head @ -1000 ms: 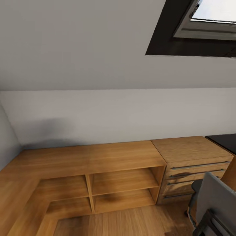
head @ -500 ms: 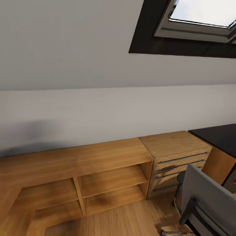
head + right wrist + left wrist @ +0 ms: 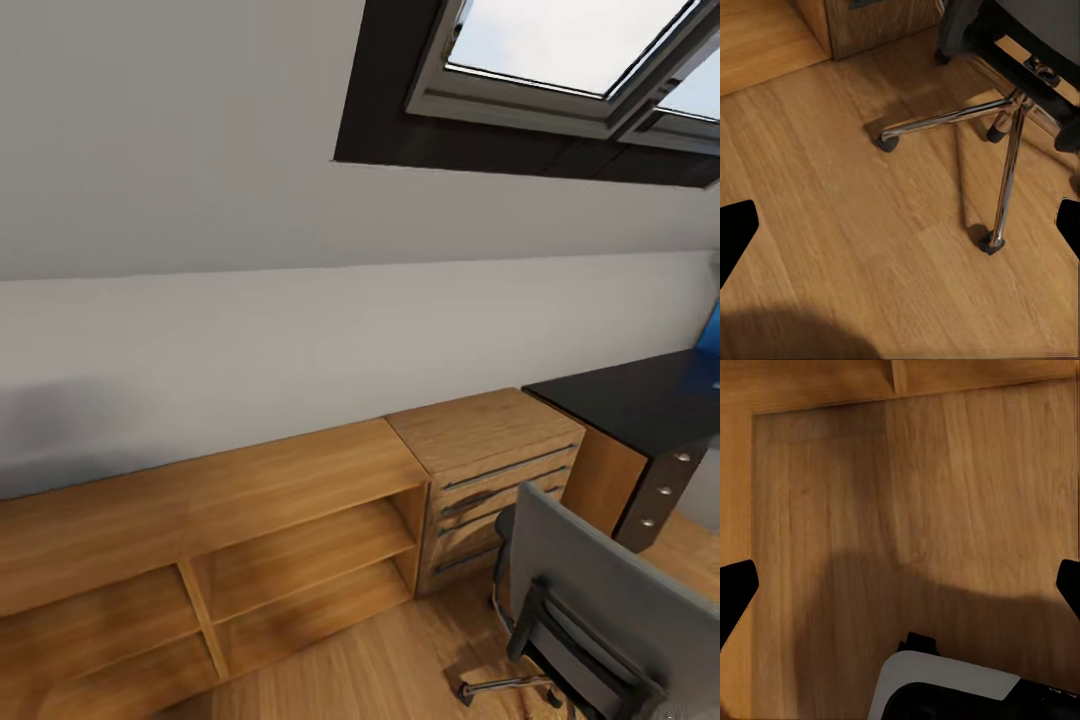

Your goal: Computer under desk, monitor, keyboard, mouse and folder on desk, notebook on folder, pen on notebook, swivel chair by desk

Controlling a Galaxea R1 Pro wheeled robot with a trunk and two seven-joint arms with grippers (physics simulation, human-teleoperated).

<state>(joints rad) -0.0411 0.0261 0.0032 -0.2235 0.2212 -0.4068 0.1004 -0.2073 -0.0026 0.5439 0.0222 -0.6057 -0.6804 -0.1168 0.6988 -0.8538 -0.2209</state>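
The swivel chair stands at the lower right of the head view, its grey back towards me. Behind it the desk shows one end of its matt black top. A bright blue shape is cut off by the picture's right edge above the desk; I cannot tell what it is. In the right wrist view my right gripper hangs open over the wood floor, near the chair's chrome base and castors. My left gripper is open above bare floor.
A low light-wood shelf unit runs along the grey wall, with a wooden drawer chest beside it. A black drawer unit with silver knobs sits under the desk end. A skylight is above. Part of my white base shows.
The whole head view has swung to the right: the shelf slid left, and more of the desk, the chair and the skylight came into the picture.
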